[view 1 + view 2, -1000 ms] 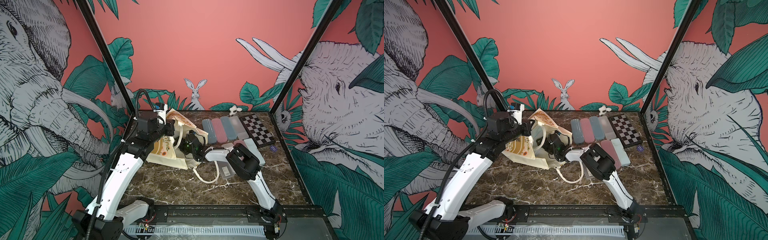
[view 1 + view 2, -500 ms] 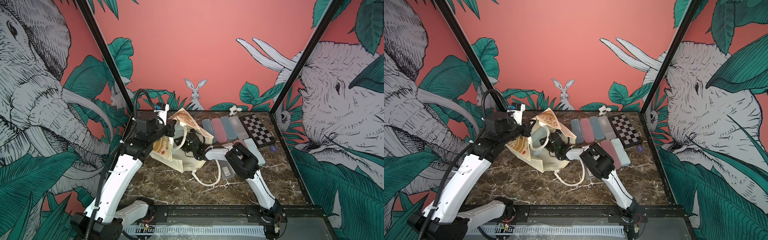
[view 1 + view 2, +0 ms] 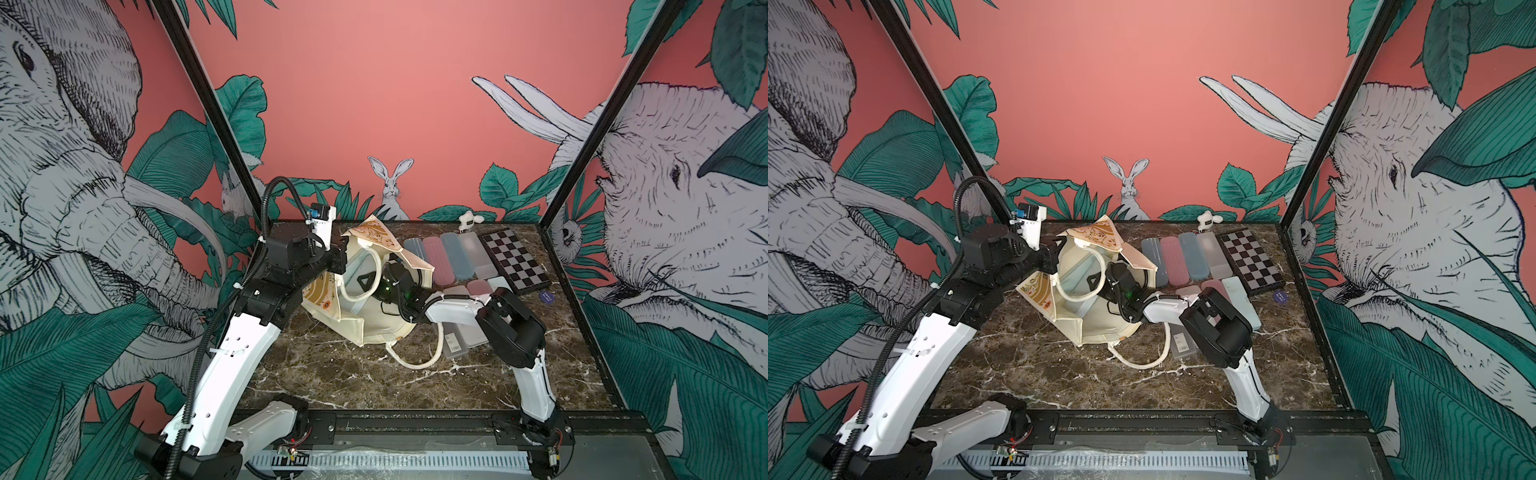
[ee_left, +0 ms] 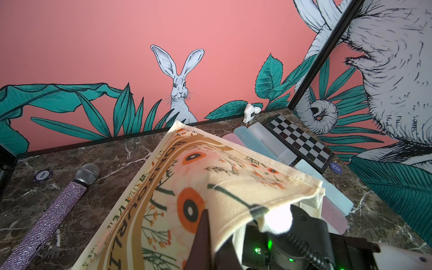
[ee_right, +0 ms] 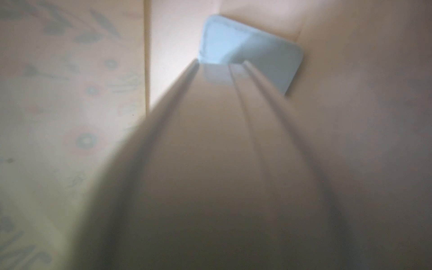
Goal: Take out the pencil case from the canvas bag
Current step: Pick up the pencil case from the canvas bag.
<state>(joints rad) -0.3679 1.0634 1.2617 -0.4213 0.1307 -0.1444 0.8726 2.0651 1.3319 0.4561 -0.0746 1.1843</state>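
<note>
Left claw [image 3: 339,260] pinches the bag [image 3: 374,328] at its rim, mouth open; right claw [image 3: 366,282] is inside by a pale blue case [image 5: 247,46], grip impossible to tell.

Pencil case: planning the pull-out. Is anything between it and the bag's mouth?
Yes: a loop handle of the canvas bag hangs across its open mouth, over the pencil case; the right gripper seems to reach through it.

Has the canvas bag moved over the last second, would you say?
Yes: the canvas bag has tipped up, its top corner now nearer the chessboard.
</note>
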